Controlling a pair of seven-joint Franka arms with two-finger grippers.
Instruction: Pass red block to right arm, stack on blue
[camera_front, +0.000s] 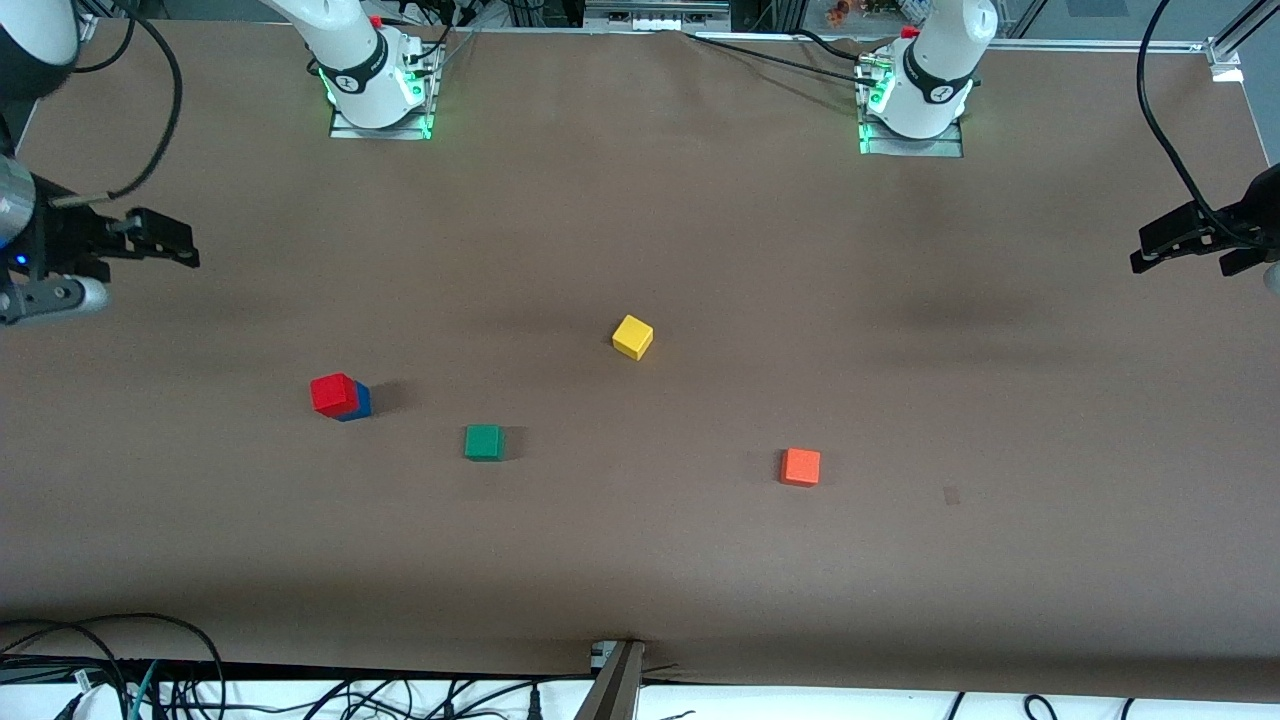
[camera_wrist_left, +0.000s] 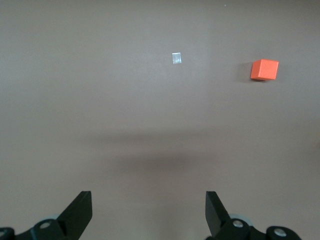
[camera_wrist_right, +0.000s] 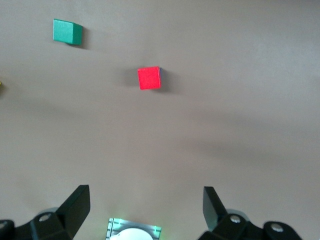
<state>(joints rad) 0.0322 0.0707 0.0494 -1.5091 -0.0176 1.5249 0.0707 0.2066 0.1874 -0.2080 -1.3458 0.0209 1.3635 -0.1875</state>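
Note:
The red block (camera_front: 334, 393) sits on top of the blue cube (camera_front: 359, 403), toward the right arm's end of the table. In the right wrist view the red block (camera_wrist_right: 149, 78) shows from above and covers the blue one almost entirely. My right gripper (camera_front: 178, 246) hangs open and empty over the table at its own end, well apart from the stack; the same gripper (camera_wrist_right: 146, 192) holds nothing in its wrist view. My left gripper (camera_front: 1160, 248) hovers open and empty over the table at the left arm's end, and in its wrist view the gripper (camera_wrist_left: 148, 197) has only bare table between its fingers.
A green cube (camera_front: 484, 442) lies beside the stack, a little nearer the front camera. A yellow cube (camera_front: 632, 337) sits mid-table. An orange cube (camera_front: 800, 467) lies toward the left arm's end, with a small tape patch (camera_wrist_left: 176, 58) close to it. Both arm bases (camera_front: 375, 85) stand along the top.

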